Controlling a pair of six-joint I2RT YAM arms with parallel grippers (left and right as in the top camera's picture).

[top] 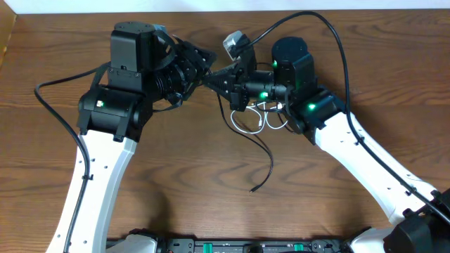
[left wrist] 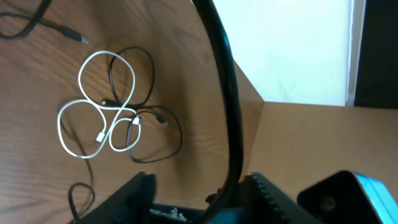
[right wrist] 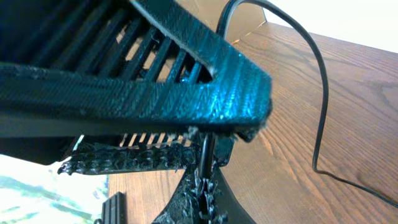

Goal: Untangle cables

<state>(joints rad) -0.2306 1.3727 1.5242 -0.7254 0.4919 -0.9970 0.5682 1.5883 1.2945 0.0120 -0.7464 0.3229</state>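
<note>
While closed on a black cable [right wrist: 203, 148], right pincer [right wrist: 200, 186] against parted left pincer [left wrist: 202, 193], right arm [top: 351, 140] over the knot [left wrist: 118, 111].

Two black cables [left wrist: 152, 74], one white cable [left wrist: 81, 73], two robot arms [top: 98, 169].

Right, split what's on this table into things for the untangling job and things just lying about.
For the job:
- white cable, looped in the knot
- black cables, one tangled in those loops, one held apart from them

Not part of it:
- thick arm wires, attached to the robot
- table
</note>
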